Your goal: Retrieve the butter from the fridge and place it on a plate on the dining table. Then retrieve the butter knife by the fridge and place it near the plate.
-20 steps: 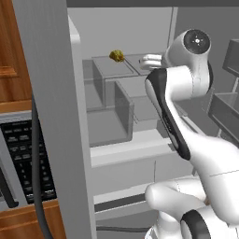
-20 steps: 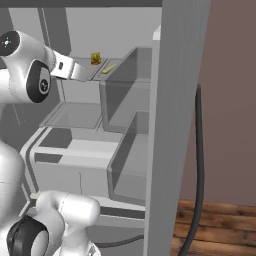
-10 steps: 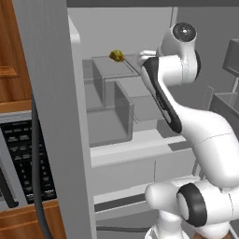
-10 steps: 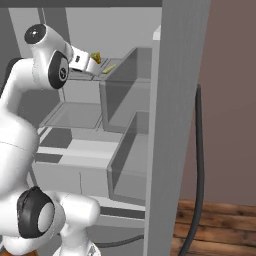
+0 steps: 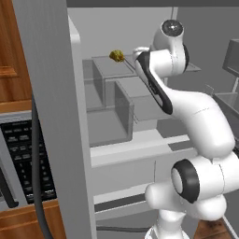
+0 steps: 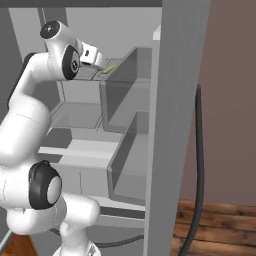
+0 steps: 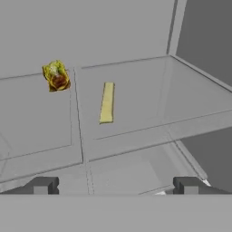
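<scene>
**Open gripper held before the butter on the upper fridge shelf**

The fridge (image 5: 51,116) is seen with its interior exposed, and the white arm is reached into it at the height of the upper shelf (image 7: 136,113). In the hand view the gripper (image 7: 117,186) is pointed along that shelf, and its two dark fingertips (image 7: 43,186) are spread wide apart at the bottom of the picture, with nothing held between them.

The butter (image 7: 107,102) is seen as a thin pale yellow stick lying flat on the grey shelf, ahead of the gripper and roughly between the lines of the two fingertips, though clearly apart from them. It is laid lengthwise, pointing away from the hand. In the right base view the butter (image 6: 109,68) is glimpsed as a small yellow sliver just past the end of the hand, near the top edge of a translucent grey bin (image 6: 127,90).

A small lumpy yellow-green food item (image 7: 56,75) with a brownish centre is set on the same shelf, to the left of the butter in the hand view and well apart from it. In the left base view this item (image 5: 116,56) is seen beside the arm's wrist, at the back of the shelf.

Below the shelf, stepped translucent bins (image 5: 114,112) are stacked, and a long dark handle (image 6: 197,165) is seen along the open door.
</scene>
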You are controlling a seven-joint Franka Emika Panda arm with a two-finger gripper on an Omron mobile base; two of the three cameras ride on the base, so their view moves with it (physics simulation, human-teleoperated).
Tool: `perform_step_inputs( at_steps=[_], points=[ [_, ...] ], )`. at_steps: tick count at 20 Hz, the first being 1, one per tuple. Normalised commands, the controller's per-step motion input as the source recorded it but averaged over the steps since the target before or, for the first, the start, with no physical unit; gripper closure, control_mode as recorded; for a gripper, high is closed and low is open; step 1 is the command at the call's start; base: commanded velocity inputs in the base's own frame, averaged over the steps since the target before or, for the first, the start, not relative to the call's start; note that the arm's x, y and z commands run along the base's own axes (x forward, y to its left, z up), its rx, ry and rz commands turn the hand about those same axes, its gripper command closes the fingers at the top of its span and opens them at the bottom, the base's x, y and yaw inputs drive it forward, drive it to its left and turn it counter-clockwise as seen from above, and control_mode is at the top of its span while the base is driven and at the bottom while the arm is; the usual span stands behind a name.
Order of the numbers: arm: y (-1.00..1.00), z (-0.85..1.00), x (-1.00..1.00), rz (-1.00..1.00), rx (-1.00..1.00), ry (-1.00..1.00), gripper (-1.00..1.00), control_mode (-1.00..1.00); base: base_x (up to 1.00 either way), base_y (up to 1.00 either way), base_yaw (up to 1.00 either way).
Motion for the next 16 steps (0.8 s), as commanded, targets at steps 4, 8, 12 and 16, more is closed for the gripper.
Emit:
perform_step_inputs(
  at_steps=[4,8,12,16],
  points=[
    [-0.01,-0.12,0.72,0.00,-0.02,0.00,-1.00,-1.00,0.00,0.00,0.00],
    [-0.01,-0.12,0.79,0.00,-0.03,0.00,-1.00,-1.00,0.00,0.00,0.00],
    [-0.04,-0.26,0.76,0.00,0.00,0.02,-1.00,-1.00,0.00,0.00,0.00],
    [-0.08,-0.08,0.90,0.00,0.00,0.04,-1.00,-1.00,0.00,0.00,0.00]
  ],
)
